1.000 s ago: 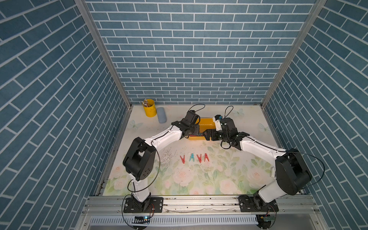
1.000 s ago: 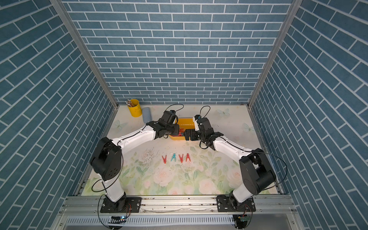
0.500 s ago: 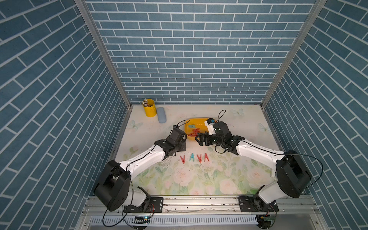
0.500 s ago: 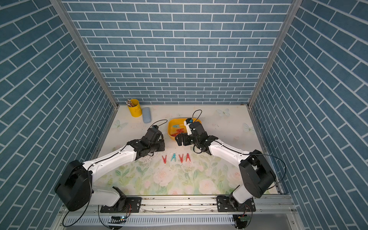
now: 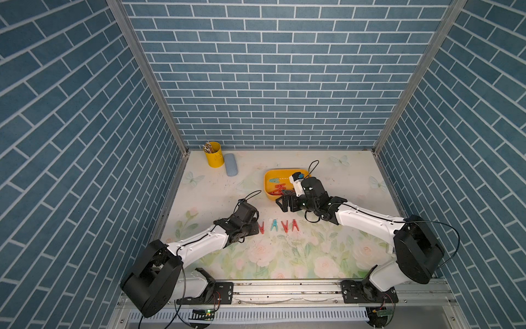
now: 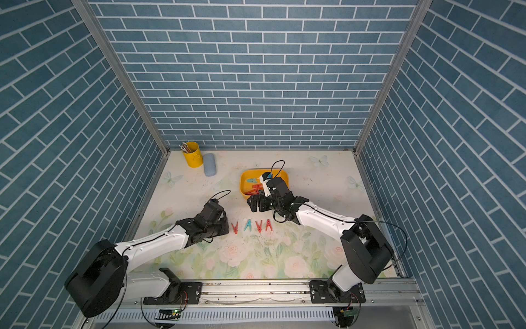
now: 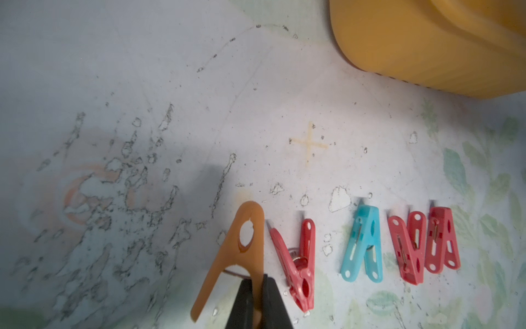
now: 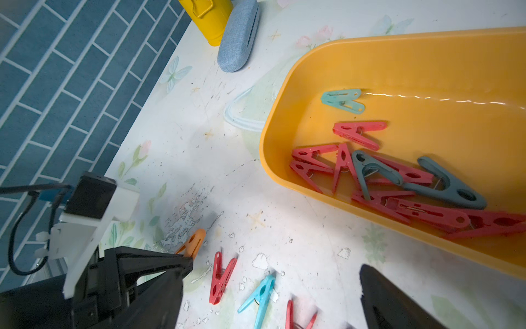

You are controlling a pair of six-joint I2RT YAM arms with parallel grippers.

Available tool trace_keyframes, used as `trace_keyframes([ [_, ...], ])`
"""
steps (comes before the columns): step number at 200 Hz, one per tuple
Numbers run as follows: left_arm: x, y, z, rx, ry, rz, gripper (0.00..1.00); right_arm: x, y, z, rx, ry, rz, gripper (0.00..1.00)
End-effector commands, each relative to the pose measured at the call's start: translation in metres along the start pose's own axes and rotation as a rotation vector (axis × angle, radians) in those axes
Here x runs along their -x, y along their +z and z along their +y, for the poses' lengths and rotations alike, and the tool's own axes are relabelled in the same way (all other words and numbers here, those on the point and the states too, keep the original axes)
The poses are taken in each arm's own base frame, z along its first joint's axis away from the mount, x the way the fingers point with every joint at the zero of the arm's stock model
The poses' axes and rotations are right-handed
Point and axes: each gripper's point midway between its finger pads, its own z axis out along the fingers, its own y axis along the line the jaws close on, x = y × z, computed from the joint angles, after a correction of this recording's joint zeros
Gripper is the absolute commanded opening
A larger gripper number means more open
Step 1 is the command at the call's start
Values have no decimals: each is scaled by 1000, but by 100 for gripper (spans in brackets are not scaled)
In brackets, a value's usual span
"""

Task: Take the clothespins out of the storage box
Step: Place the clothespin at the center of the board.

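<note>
While our left gripper (image 7: 257, 284) is pinched tight on one leg of the orange clothespin (image 7: 225, 256), at the left end of the row on the near side of the storage box (image 8: 370, 57), our right gripper (image 5: 286, 203) hangs wide open and empty by the box's near edge. A careless release could knock the red neighbour (image 7: 301, 256) just beside it. The clothespins (image 8: 358, 134) inside the box overlap, so several might lift together.

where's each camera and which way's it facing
both top views: high over the front rail, looking down on the table; left arm, right arm.
left wrist: low over the table, facing the storage box; left gripper shut on orange clothespin.
right wrist: near the storage box, facing the pencil cup; open right gripper, left gripper.
shared: all show the row of clothespins.
</note>
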Motion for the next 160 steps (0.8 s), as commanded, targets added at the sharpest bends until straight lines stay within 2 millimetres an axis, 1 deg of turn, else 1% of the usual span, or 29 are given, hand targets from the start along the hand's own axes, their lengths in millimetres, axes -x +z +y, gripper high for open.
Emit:
trace_keyframes([
  [1,-7,1,1,-16,-16,7,7,-1,-5,-1,-12,23,-18,99],
  [18,-7,0,-1,-25,-15,4,8,-3,-5,0,-11,24,-17,99],
  [20,-13,2,4,-15,-13,16,8,-3,-5,0,-12,25,-16,99],
  [29,-16,4,6,-7,-13,20,9,-3,-5,-1,-12,25,-15,99],
  [47,-16,5,5,-2,-5,27,9,-5,-4,-1,-16,24,-11,99],
  [76,-22,8,4,8,6,42,10,-1,-4,-2,-29,24,-23,100],
  [98,-23,9,4,10,9,45,17,5,-3,-3,-41,19,-33,99],
  [116,-23,9,5,18,12,49,31,6,1,-3,-46,16,-23,99],
  [123,-24,9,5,20,12,49,33,7,2,-2,-48,14,-18,99],
  [135,-25,9,8,32,15,55,36,10,4,-10,-95,13,-28,99],
  [138,-18,7,1,19,14,42,37,11,4,-11,-100,14,-31,99],
  [151,-13,4,-1,21,16,31,38,15,7,-15,-127,10,-37,99],
  [160,-9,2,-2,26,18,21,41,19,9,-16,-140,6,-40,99],
])
